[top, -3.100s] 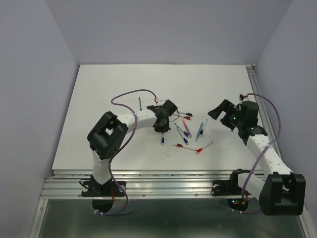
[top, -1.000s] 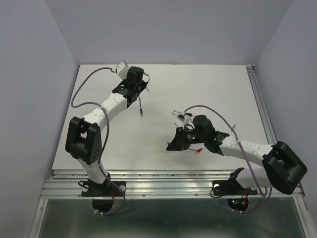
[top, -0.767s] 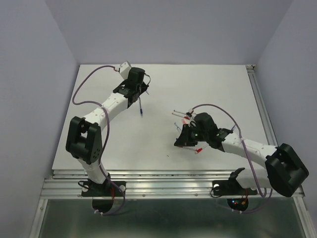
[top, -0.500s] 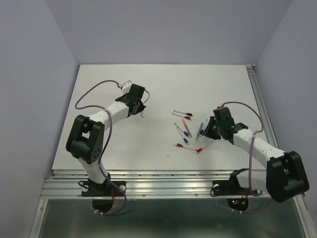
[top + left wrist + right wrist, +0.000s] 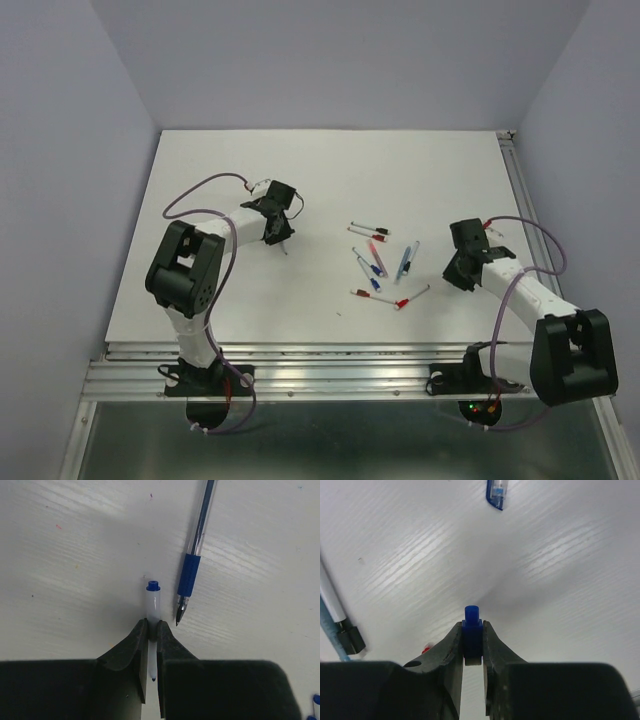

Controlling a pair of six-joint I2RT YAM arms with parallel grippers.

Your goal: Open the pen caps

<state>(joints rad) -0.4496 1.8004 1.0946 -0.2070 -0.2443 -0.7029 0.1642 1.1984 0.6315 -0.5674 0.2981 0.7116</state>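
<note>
Locate the left gripper (image 5: 152, 625) left of centre on the table (image 5: 300, 170) in the top view. Note jaws clenched on a pale barrel (image 5: 153, 602): thin, with a blue end plug pointing away from the wrist and a dark tip showing between the fingers. Contact between that barrel and the surface: cannot be told. Find a blue-grip pen (image 5: 191, 572) lying flat just right of the barrel, near but apart, writing tip bare.

Locate the right gripper (image 5: 471, 626) at the right side of the table. Note jaws grasping a blue cap (image 5: 472, 637): short, blocky, narrow end protruding beyond the fingertips, off any pen. See a small blue piece (image 5: 496, 494) on the surface ahead, cut by the upper frame edge; kind not determinable. See a white pen (image 5: 331, 597) with a dark end at the left edge.

In the top view, find loose pens (image 5: 380, 262) scattered between the two grippers, several with red or blue ends; capped or uncapped not resolvable at that size
</note>
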